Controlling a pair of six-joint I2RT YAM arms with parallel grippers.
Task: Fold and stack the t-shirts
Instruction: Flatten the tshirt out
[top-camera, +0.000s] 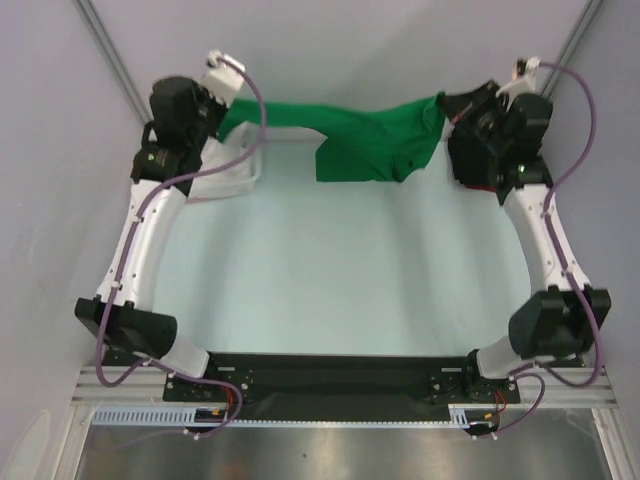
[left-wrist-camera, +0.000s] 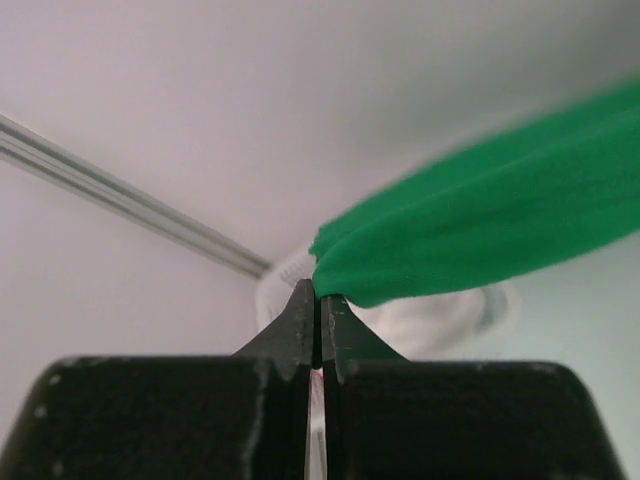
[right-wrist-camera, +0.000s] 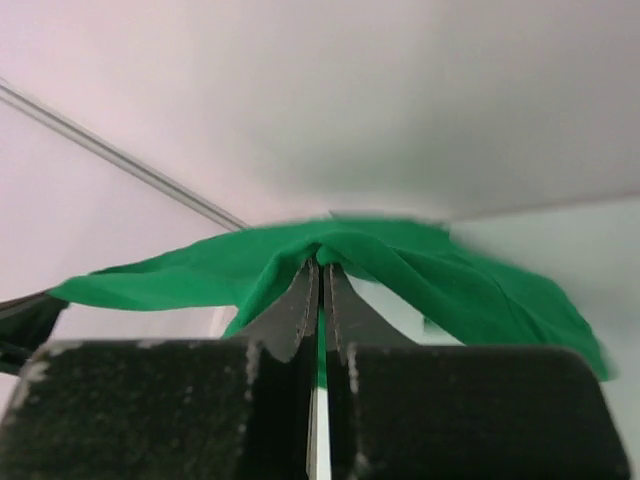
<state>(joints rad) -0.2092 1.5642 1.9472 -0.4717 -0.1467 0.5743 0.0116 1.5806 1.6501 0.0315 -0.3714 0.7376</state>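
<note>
The green tee (top-camera: 370, 140) is up in the air at the far side of the table (top-camera: 350, 280). It is stretched like a washing line between the two arms.

The left gripper (left-wrist-camera: 318, 300) has its jaws pressed together on one end of the tee. Only a tiny bit of cloth sits at the tips, so the bite looks small (I think it could slip). The right gripper (right-wrist-camera: 320, 268) has its jaws squeezed together on the other end, and the cloth flops over both fingers (right-wrist-camera: 300, 300).

The long way of the tee goes left to right, from one gripper to the other. Most of the cloth bunches and hangs down close to the right gripper. Near the left one it is just a thin band. The white basket (top-camera: 235, 170) sits under the left arm, below that thin band.

The tee is not folded yet. I think the next job is to lay it flat. The table top is on the near side of the tee, toward the arm bases. Both arms would have to bring it that way together, pulled tight, and miss the basket.
</note>
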